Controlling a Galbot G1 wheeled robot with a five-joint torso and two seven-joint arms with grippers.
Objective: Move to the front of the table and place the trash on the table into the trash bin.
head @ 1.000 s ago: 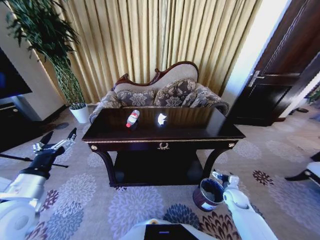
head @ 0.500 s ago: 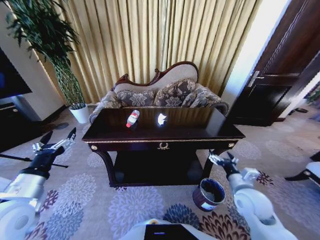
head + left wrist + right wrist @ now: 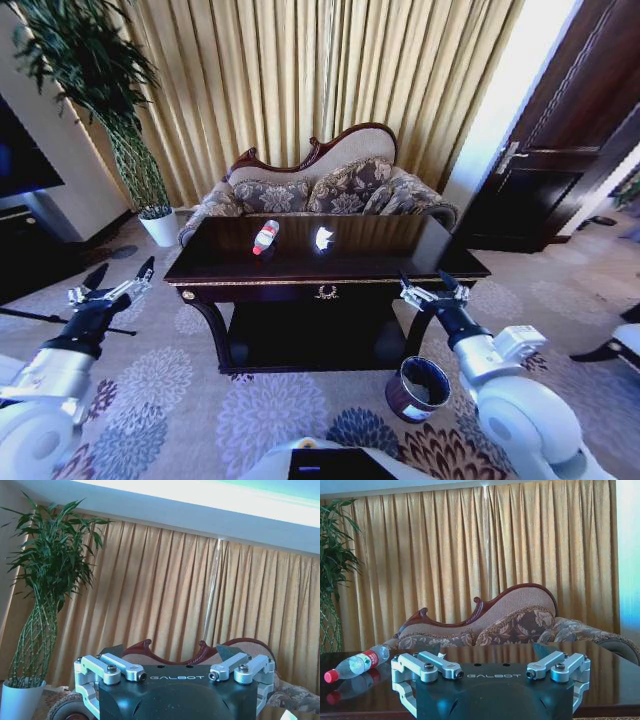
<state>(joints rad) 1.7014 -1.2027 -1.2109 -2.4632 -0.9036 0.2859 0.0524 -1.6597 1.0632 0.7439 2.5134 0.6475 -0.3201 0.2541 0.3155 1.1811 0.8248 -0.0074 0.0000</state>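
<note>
The table (image 3: 330,262) sits in the middle of the head view, dark and glossy, with the sofa (image 3: 320,185) behind it. On its top, toward the upper centre of the frame, lie two pieces of trash: a clear plastic bottle (image 3: 265,237) with a red label, on its side, and just to its right, apart from it, a crumpled white paper (image 3: 324,237). The trash bin (image 3: 417,388) stands on the carpet at lower right of centre, near the table's right front leg. The right gripper (image 3: 424,290) is raised at the table's front right edge, fingers spread apart and holding nothing; its wrist view looks across the tabletop at the bottle (image 3: 356,665). The left gripper (image 3: 113,286) hangs at the left of the frame, well apart from the table, fingers likewise apart and empty. The bottle looks empty, so likely light and prone to roll or skid on the polished top; its thin wall should give under pressure, so a hold across the labelled middle seems safest. The paper should be soft and nearly weightless, best pinched at its bulk.
</note>
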